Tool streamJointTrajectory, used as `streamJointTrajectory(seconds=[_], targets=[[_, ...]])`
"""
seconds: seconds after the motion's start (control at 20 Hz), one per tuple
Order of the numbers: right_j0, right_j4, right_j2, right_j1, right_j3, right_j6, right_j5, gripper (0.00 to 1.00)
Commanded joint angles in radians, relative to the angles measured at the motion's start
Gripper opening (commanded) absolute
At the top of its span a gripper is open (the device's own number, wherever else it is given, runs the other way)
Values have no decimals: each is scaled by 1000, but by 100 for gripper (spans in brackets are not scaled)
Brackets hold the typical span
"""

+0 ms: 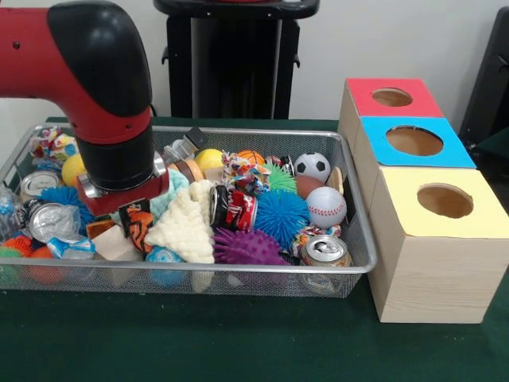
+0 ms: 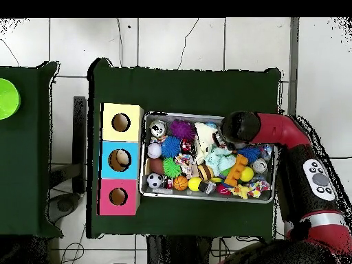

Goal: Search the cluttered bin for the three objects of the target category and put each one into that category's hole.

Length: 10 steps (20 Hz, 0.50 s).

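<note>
The silver wire mesh bin holds a pile of toys; it also shows in the overhead view. My gripper hangs under the red and black wrist at the bin's left part, mostly hidden by the wrist. Its orange and black finger is down among the toys. I cannot tell if it touches a toy. The red-topped box's hole is at the far right, round, and also shows in the overhead view. No fluffy yellow plush is clear to me.
A cream knitted cloth and a mint cloth lie beside the gripper. Spiky balls, a baseball, a soccer ball and cans fill the bin. The blue-topped box and yellow-topped box stand nearer than the red one.
</note>
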Motion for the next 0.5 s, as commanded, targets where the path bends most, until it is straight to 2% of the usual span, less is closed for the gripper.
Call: streamJointTrajectory(seconds=[0.05, 0.1, 0.15, 0.2, 0.3, 0.5], targets=[[-14, -19, 50, -53, 71, -155, -55, 0], [-1, 1, 49, -136, 141, -129, -28, 0], [7, 14, 49, -173, 172, -112, -16, 0], [18, 38, 51, -239, 233, -84, 2, 0], [34, 69, 49, -321, 311, -28, 2, 0], [88, 113, 26, -466, 415, 51, 21, 0]])
